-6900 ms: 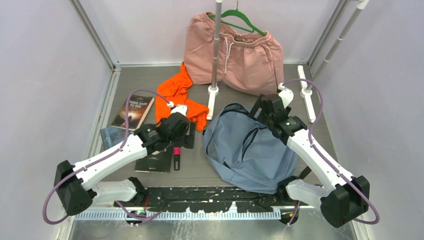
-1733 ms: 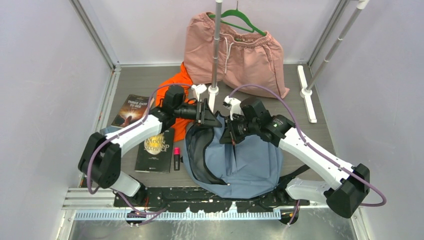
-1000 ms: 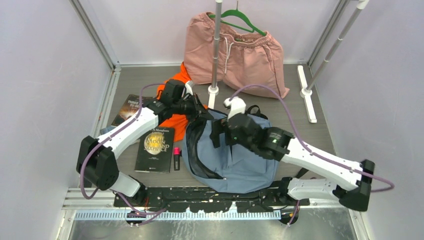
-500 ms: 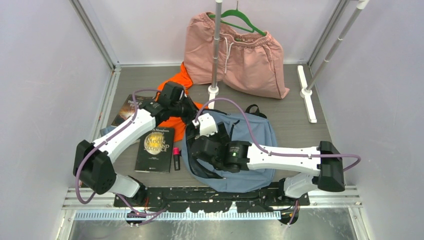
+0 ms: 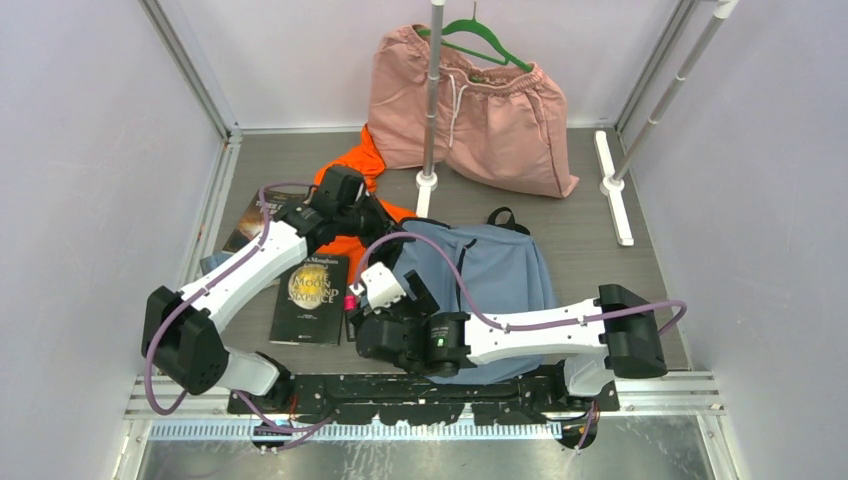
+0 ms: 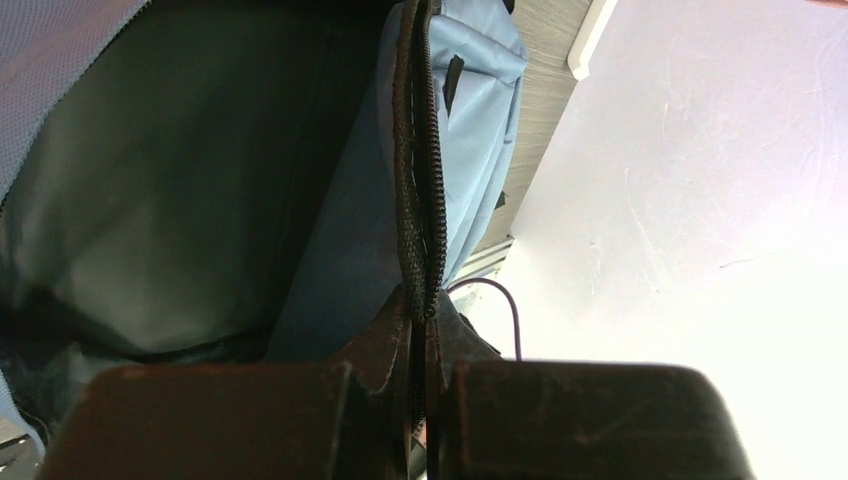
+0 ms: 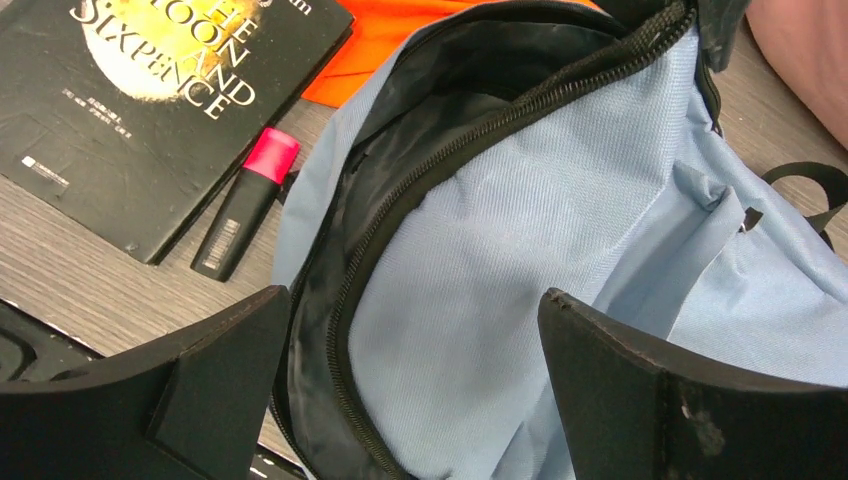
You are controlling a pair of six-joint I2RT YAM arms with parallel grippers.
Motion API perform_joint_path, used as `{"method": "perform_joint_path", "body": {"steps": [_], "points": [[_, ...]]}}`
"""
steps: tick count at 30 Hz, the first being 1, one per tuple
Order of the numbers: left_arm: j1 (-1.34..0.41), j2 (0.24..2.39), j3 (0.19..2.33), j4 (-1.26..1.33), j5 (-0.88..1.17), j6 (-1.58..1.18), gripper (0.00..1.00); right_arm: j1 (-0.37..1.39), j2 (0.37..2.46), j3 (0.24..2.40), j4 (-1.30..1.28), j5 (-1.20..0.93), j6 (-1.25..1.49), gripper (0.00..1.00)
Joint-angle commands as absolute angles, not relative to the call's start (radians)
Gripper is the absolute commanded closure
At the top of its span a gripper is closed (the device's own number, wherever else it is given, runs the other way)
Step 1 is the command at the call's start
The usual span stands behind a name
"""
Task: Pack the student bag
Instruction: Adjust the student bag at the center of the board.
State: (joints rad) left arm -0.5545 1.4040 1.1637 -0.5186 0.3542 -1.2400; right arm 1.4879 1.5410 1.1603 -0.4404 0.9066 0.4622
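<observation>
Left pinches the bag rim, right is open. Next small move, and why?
Probably shift the open right gripper over the pink-capped marker: it lies loose beside the student bag, whose zipper edge the left gripper pinches open.

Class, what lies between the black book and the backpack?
A pink-capped marker lies between the book and the backpack. It shows most clearly in the right wrist view, and the top view shows its pink end and part of its black body.

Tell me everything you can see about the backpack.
The student bag is soft grey-blue fabric with a black zipper, lying on the table, main compartment unzipped, lining dark, black carry loop at its far end. The left gripper pinches its zipper edge; the right gripper hangs open above the opening.
</observation>
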Motion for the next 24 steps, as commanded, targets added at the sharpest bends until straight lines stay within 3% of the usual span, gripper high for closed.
{"method": "perform_joint_path", "body": {"steps": [1, 24], "points": [[-0.546, 1.354, 1.188, -0.505, 0.343, -1.267, 1.00, 1.501, 1.527, 1.135, -0.381, 1.040, 0.473, 0.00], [-0.546, 1.339, 1.170, -0.524, 0.346, -1.298, 1.00, 1.547, 1.661, 1.158, -0.352, 1.093, 0.461, 0.00]]}}
